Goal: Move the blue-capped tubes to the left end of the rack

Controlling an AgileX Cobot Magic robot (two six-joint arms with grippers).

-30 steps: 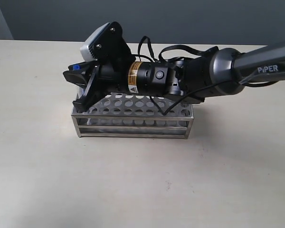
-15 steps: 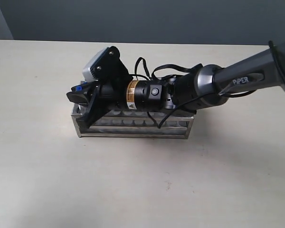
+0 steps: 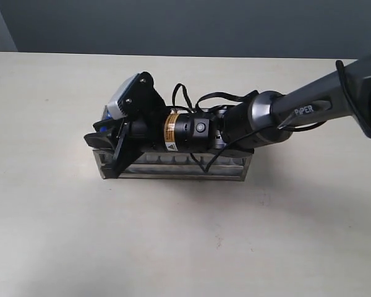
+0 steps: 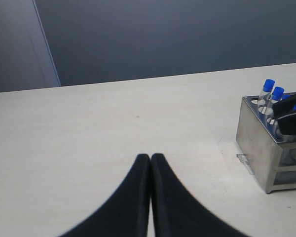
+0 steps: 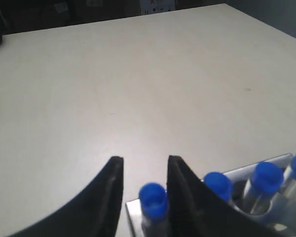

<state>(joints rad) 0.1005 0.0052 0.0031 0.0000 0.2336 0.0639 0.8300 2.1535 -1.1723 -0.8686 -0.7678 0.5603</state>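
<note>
My right gripper [image 5: 145, 163] sits low over the left end of the rectangular shiny steel test-tube rack [image 3: 185, 172], with its black fingers [image 5: 108, 197] partly apart. One slim clear tube with a bright blue cap [image 5: 153, 198] stands between them, in the hole at the rack's corner. The cap lies close against one finger, and a strip of table shows between it and the other finger. So the jaws are around the tube and not pressing it from both sides. I cannot tell whether the closer finger touches the cap. The other three blue-capped tubes [image 5: 217, 183] stand in a line beside it along the same end edge, so all four are at the rack's left end.

My left gripper [image 4: 151, 159] has its two black fingers closed tip to tip with nothing between them. It is held above the beige tabletop [image 3: 173, 247], well apart from the rack.

The right arm [image 3: 266, 117] comes in from the right and lies along the top of the rack, hiding most of the perforated plate in the exterior view. Open tabletop lies to the left of the rack's end and on its near side. On the far side, the table runs back to its far edge against a dark grey wall [image 3: 204, 25].
</note>
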